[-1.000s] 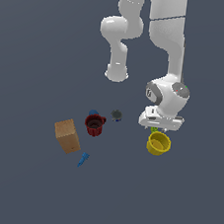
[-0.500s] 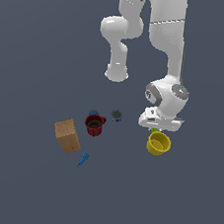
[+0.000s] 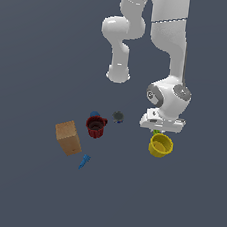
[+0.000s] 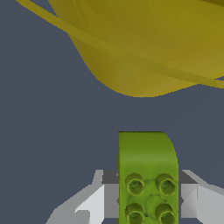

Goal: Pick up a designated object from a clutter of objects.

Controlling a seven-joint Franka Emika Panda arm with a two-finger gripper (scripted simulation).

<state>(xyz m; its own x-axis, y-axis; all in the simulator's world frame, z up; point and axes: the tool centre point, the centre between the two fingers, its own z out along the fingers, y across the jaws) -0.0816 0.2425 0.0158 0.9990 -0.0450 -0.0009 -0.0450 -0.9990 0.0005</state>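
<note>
Lowering a little over the last second, the white robot arm's gripper (image 3: 158,130) is now sitting just above the yellow plastic cup (image 3: 160,145) at the right of centre in the exterior view, while the loose items are lying where they were. I am seeing only a sliver of the tiny lime-green studded toy block (image 3: 156,133) there, between the wrist and the cup's rim. In the wrist view that block (image 4: 147,175) is filling the lower middle of the frame, studs facing the camera, with a grey finger (image 4: 101,197) pressing in on each side, so the jaws are pinching it. The cup's yellow wall (image 4: 144,43) is looming across the upper frame. Left of centre in the exterior view, the dark red mug (image 3: 96,126), tan wooden box (image 3: 68,137), small blue pointed piece (image 3: 84,161) and dark grey round piece (image 3: 117,116) are lying scattered on the grey floor (image 3: 20,190).
</note>
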